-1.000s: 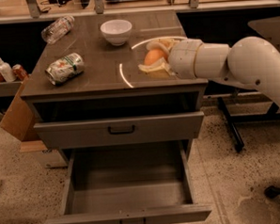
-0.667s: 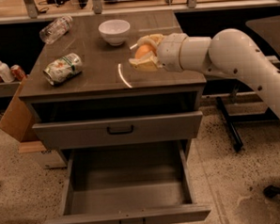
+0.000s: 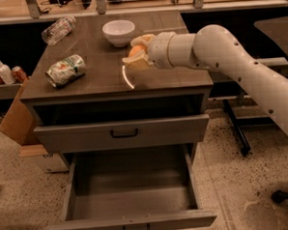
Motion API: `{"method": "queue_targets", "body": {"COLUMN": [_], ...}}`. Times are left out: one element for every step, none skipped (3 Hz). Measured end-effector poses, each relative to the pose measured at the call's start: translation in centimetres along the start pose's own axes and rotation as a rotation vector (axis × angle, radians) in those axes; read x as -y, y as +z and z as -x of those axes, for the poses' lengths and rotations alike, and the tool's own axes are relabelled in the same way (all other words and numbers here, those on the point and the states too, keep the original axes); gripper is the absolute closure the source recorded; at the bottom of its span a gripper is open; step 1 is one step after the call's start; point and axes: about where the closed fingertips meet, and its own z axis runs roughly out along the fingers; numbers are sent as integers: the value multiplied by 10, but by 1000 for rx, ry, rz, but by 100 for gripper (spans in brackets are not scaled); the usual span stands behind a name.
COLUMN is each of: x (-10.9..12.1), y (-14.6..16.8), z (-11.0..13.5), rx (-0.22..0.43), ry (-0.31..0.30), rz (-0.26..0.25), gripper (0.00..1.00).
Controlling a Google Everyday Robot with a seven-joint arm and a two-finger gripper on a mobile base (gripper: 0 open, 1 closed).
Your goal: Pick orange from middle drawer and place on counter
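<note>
Opening its fingers around the orange [image 3: 136,50], the gripper [image 3: 130,52] hovers over the counter [image 3: 84,86] beside the white bowl [image 3: 119,31].

Your pincer [image 3: 138,53] has slid across the bench [image 3: 84,84] toward 10 o'clock, and the orange [image 3: 136,50] between its fingers has gone with it. A second ago the pair sat well right of the bench's middle. Now they are close to its centre line, just beside the white bowl [image 3: 119,32], at the bowl's 4 o'clock. The arm [image 3: 218,47] has reached further in from the 3 o'clock side, and its elbow has swung toward 10 o'clock.
</note>
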Motion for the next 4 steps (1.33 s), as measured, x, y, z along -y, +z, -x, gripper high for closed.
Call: {"method": "queue_targets", "body": {"x": [6, 11, 12, 13], "y": [16, 26, 30, 31], "z": [-11, -22, -29, -29], "rx": [-24, -50, -60, -61], "ry": [27, 49, 60, 61], "rz": [-5, -11, -9, -9], "gripper": [28, 1, 0, 0]}}
